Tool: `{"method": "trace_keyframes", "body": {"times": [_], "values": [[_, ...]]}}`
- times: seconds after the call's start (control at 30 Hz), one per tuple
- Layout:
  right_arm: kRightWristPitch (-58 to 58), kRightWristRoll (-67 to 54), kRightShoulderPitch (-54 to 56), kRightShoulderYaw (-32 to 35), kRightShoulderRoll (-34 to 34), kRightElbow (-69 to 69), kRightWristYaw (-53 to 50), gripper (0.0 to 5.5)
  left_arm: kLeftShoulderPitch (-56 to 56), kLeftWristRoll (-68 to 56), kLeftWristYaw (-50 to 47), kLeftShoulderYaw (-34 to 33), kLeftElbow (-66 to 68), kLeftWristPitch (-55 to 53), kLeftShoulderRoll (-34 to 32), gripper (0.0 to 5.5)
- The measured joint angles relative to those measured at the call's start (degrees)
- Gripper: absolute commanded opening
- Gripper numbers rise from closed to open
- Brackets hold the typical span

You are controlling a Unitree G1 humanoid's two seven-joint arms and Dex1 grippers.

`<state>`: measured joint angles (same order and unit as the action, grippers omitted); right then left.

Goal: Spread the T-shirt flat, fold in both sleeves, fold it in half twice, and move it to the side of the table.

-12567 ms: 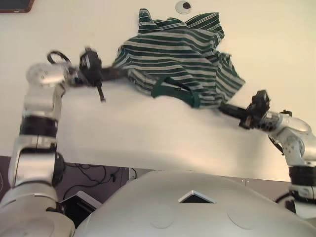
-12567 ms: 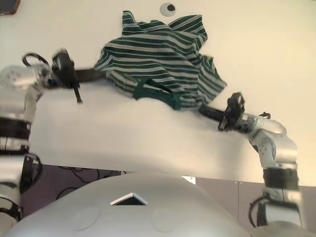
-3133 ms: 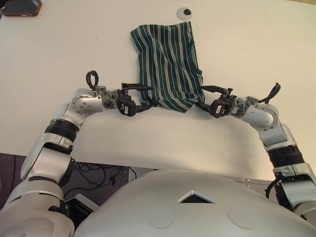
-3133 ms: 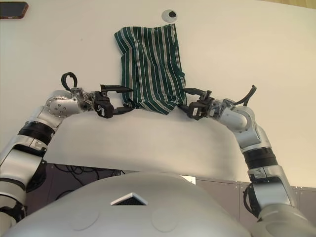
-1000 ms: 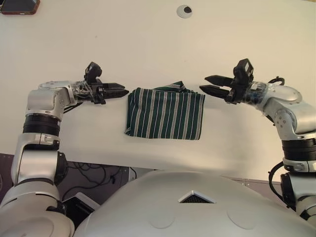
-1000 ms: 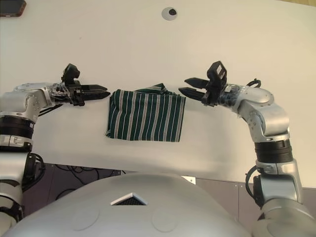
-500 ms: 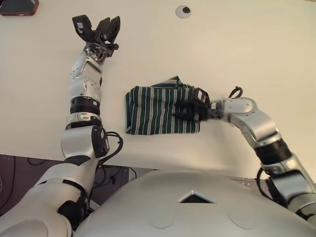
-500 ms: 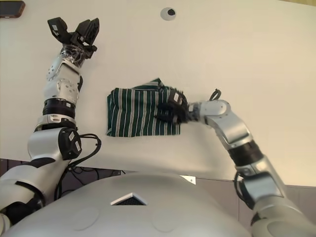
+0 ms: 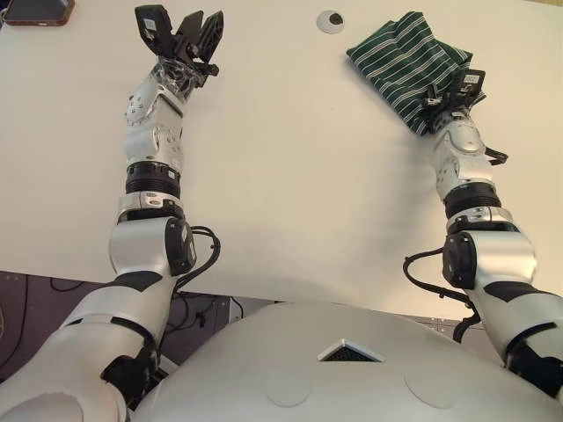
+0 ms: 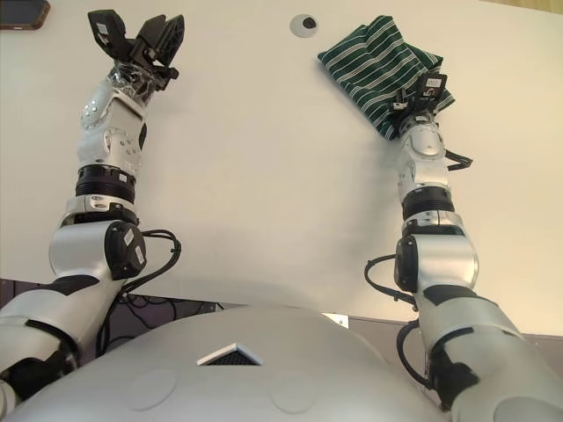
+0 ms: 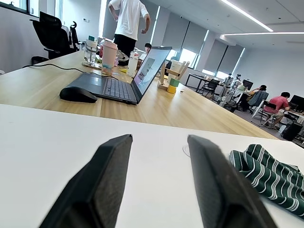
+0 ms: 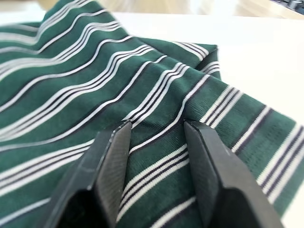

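The green striped T-shirt (image 9: pixel 400 53) lies folded into a small bundle at the far right of the white table (image 9: pixel 290 185). My right gripper (image 9: pixel 438 98) sits on the bundle's near corner. In the right wrist view its fingers (image 12: pixel 111 171) stand apart and rest on the striped cloth (image 12: pixel 71 90), so the right gripper (image 12: pixel 156 126) is open. My left gripper (image 9: pixel 189 35) is held up over the far left of the table, open and with nothing in it. The left wrist view looks between its fingers (image 11: pixel 102 180) and shows the T-shirt (image 11: pixel 268 175) off to one side.
A dark phone (image 9: pixel 35 9) lies at the table's far left corner. A round cable hole (image 9: pixel 331 19) is at the far edge, just left of the shirt. Beyond the table stands a wooden desk with a laptop (image 11: pixel 123 80) and a mouse (image 11: pixel 78 94).
The folded T-shirt has gone from the table's near middle to its far right, with my right gripper on it. The left arm has stayed raised at the far left.
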<state>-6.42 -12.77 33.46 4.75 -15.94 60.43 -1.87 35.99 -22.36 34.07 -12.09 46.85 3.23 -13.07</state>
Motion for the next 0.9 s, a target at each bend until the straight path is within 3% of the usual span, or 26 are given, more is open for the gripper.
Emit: {"method": "trace_keyframes", "body": {"times": [0.13, 0.33, 0.53, 0.8, 0.9], "values": [[-8.25, 3.41, 0.29, -0.59, 3.15, 0.42, 2.03, 1.99, 0.16, 0.06, -1.53, -0.67, -0.05, 1.15, 1.16, 2.11], [-20.48, 5.58, 2.75, -2.81, 5.13, -8.41, 12.49, 1.99, -1.69, 0.78, -13.49, -6.21, -11.71, 11.04, 2.42, 2.11], [-20.83, 6.71, 4.19, -6.71, 6.62, -11.79, 23.01, 1.99, -7.31, -0.28, -23.1, -11.14, -22.16, 14.64, 4.71, 2.11], [-17.19, 1.96, 7.5, -5.99, 17.09, -12.09, 29.22, 1.99, -9.86, -0.15, -25.03, -13.43, -25.16, 14.87, 1.33, 2.11], [-17.17, 2.06, 7.5, -6.11, 17.53, -12.33, 29.87, 1.99, -9.09, -0.16, -25.07, -13.11, -24.9, 14.94, 0.9, 2.11]]}}
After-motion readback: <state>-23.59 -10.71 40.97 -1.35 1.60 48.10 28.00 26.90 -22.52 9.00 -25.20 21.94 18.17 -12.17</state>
